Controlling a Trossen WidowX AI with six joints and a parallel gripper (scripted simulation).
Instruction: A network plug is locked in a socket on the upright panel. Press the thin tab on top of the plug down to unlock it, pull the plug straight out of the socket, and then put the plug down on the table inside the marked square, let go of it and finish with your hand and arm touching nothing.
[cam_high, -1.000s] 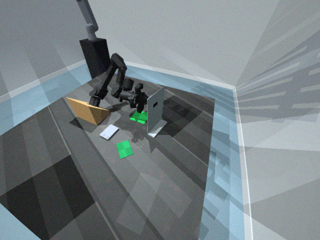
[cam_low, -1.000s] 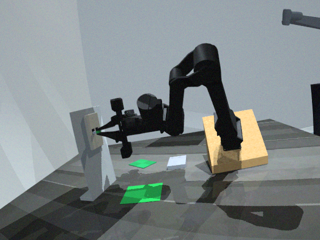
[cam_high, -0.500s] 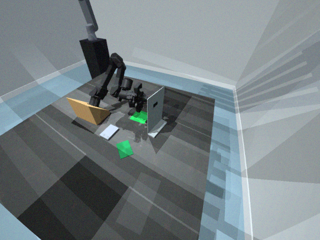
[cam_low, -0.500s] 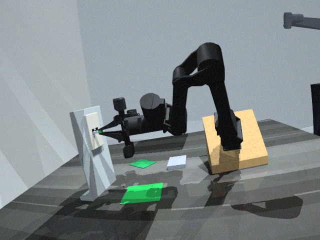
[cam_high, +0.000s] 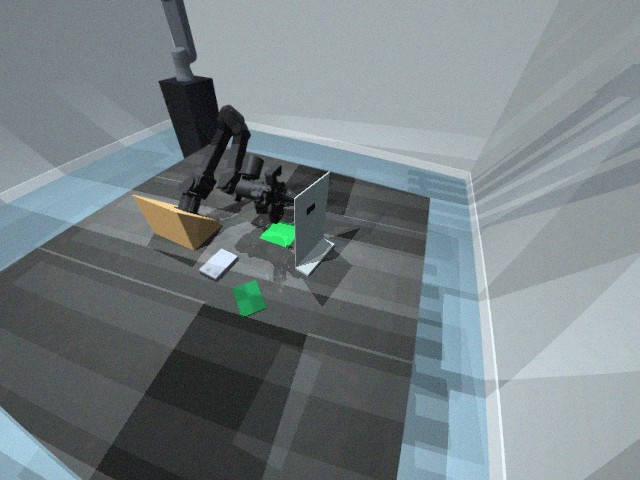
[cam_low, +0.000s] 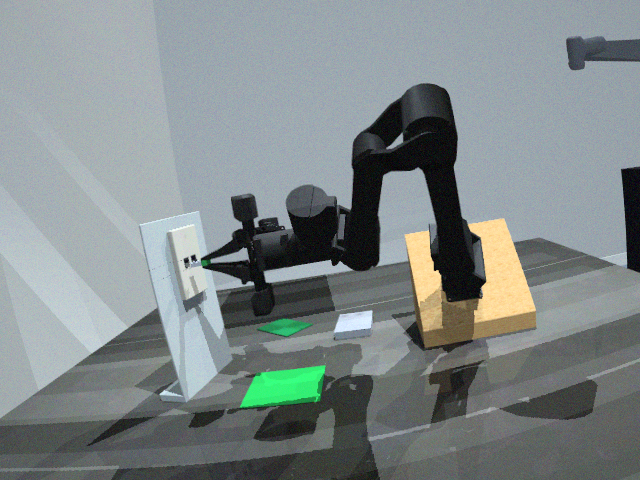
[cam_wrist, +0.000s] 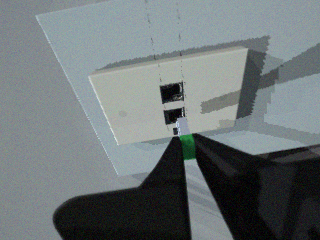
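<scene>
The gripper (cam_low: 205, 262) (cam_wrist: 188, 145) is shut on the plug's green body (cam_wrist: 188, 148), in front of the cream faceplate (cam_low: 180, 242) (cam_wrist: 117, 100) on the upright panel (cam_high: 310, 240) (cam_low: 160, 273). The plug's pale front end (cam_wrist: 182, 126) overlaps a corner of the lower dark opening (cam_wrist: 172, 116) in the wrist view. Both openings show dark there, and the plug looks out of its socket, with its front very near the plate. The tab is not clearly visible. A larger bright green square (cam_high: 278, 234) (cam_low: 286, 386) lies below the gripper; a smaller darker green square (cam_high: 249, 298) (cam_low: 284, 326) lies farther off. Which is the marked one is unclear.
A flat white block (cam_high: 218, 263) (cam_low: 353, 324) lies on the table between the squares and the tilted wooden block (cam_high: 175, 224) (cam_low: 501, 268) by the arm's base. The panel's foot (cam_high: 315, 263) (cam_low: 173, 393) stands beside the bright square.
</scene>
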